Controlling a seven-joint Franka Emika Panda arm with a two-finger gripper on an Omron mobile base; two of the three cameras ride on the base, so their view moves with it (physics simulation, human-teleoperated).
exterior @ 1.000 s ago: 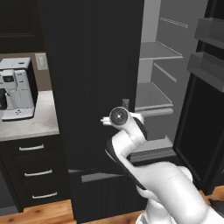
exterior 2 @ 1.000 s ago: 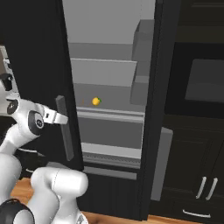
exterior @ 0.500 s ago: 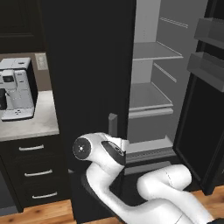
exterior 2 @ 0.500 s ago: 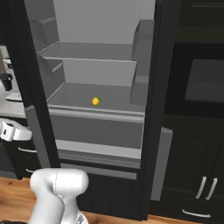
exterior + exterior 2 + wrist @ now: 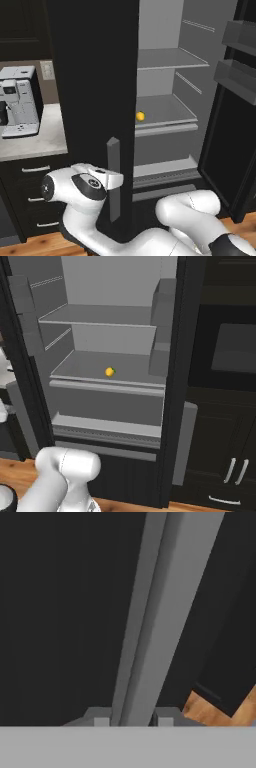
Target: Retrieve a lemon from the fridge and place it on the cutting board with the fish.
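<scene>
Gripper: two small grey finger tips set either side of the long grey bar handle of the left door; clamped on that bar, as far as the close hand view allows. In the left base view the hand sits low against the same handle.

Arm: one white arm with dark joints, folded low in front of the tall black French-door fridge.

Change: half a second ago the left door stood narrower and the elbow sat further right; a second ago the hand was higher, near mid-door. The left door now stands swung wide, and the light grey shelved interior lies open in both base views. Judgement: the door-opening step looks close to done; release of the handle and a reach to the shelf would follow.

Small yellow-orange oval lemon: one. On the middle shelf, near its front edge, well apart from the hand; seen at the door's edge in the left base view.

Doors open: two. Interior shelves counted: two, above a lower compartment.

White and black coffee machine: one, on the pale counter left of the fridge.

Dark cabinets with silver handles: right of the fridge.
</scene>
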